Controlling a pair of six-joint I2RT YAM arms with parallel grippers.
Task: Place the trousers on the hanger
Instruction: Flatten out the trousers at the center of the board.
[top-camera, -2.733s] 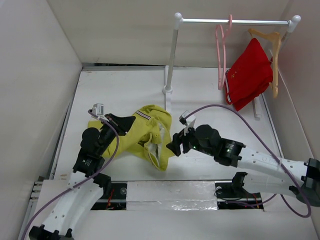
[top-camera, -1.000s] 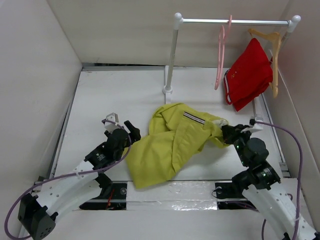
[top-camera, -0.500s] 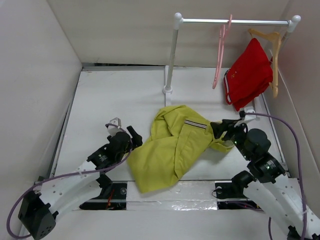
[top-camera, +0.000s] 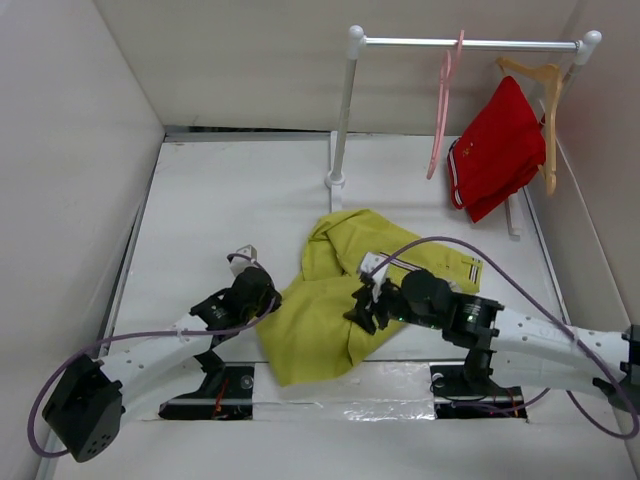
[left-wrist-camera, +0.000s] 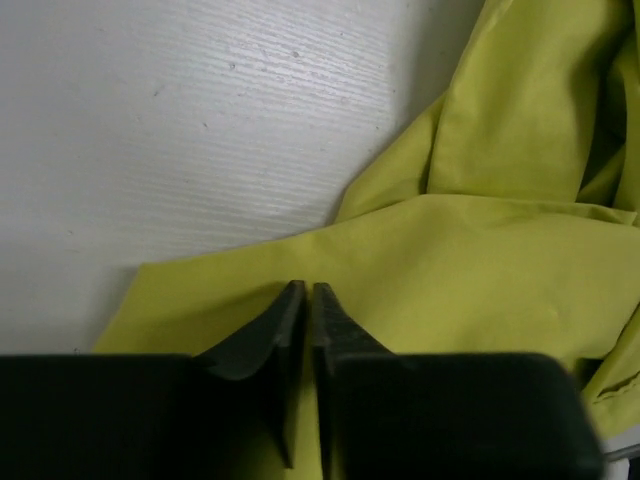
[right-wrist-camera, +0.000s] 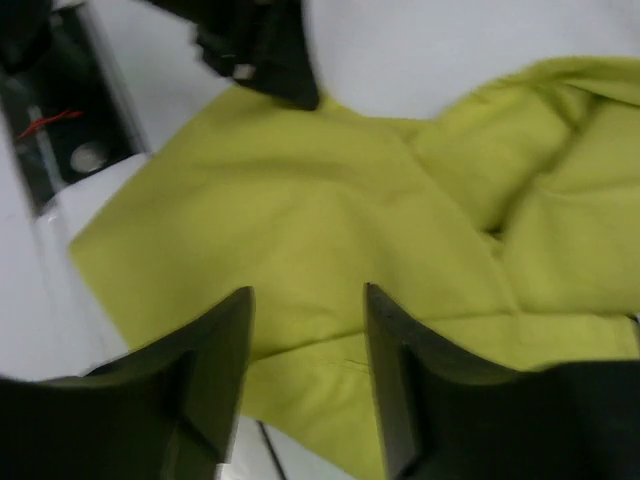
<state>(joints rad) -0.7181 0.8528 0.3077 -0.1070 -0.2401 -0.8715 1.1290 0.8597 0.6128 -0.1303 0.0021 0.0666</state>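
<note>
Barely begun. Trousers (top-camera: 335, 290) heaped on the worktop (top-camera: 220, 190), mid near edge. Hanger (top-camera: 441, 105) bare on the rail (top-camera: 470, 43) over the far right corner, well apart from the cloth. Left to do: lift, thread over the bar, drape. Left gripper (left-wrist-camera: 307, 288): closed to a sliver, tips on the cloth's left hem, cannot tell if fabric is pinched. Right gripper (right-wrist-camera: 306, 295): spread wide well above the cloth, holding nothing.

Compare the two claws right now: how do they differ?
The left claw is shut; the right claw is open, fingers spread. The left claw sits at the trousers' left edge; the right claw is over their middle. Both point at yellow fabric.
</note>
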